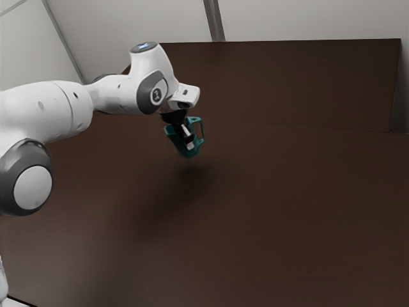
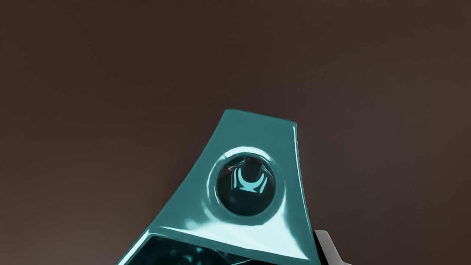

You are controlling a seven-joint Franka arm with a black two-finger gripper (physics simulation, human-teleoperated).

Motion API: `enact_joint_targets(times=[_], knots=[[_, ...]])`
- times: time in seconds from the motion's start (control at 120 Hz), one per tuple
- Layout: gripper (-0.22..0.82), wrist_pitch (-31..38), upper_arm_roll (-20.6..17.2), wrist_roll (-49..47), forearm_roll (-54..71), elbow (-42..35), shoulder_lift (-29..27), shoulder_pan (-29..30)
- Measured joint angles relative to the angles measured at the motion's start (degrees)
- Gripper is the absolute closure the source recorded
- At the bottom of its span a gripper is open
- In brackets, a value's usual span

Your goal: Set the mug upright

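Exterior view: the mug [image 1: 172,135], teal and glossy, is held tilted in the air above the brown surface [image 1: 287,211]. The claw [image 1: 187,139] is clamped on the mug, one dark finger with pale patches lying across its near side; the other finger is hidden. The mug's handle [image 1: 202,130] forms an open loop towards the exterior view's right. A soft, dark shadow [image 1: 185,182] lies on the surface beneath the mug. The white arm [image 1: 57,109] extends from the mug towards the exterior view's left. Its joint nearest the mug bears a round emblem [image 1: 156,95], and the cap above carries a bluish mark [image 1: 144,47]; both are too small to read. Beyond the mug stand a brown panel [image 1: 287,83] and a pale wall [image 1: 307,19] with a grey upright strip [image 1: 214,19].

Wrist view: the mug lies directly before the claw, showing a smooth teal face with a round, dark recess [image 2: 246,198], inside which bright curved shapes appear. Part of one finger, black and light grey, is seen just beside the mug
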Motion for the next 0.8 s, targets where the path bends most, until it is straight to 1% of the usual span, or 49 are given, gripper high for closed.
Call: enact_joint_targets(times=[0.133,0.267,0.608,0.8], knots=[[0.78,1.84,-0.40,1.37,0.28,0.22,1.92,1.36],[0.78,2.34,-0.43,2.75,1.44,0.22,2.35,1.88],[0.78,-2.00,-0.35,5.11,3.76,0.66,4.29,2.54],[0.78,-3.21,-0.35,5.93,4.25,0.55,5.53,2.93]])
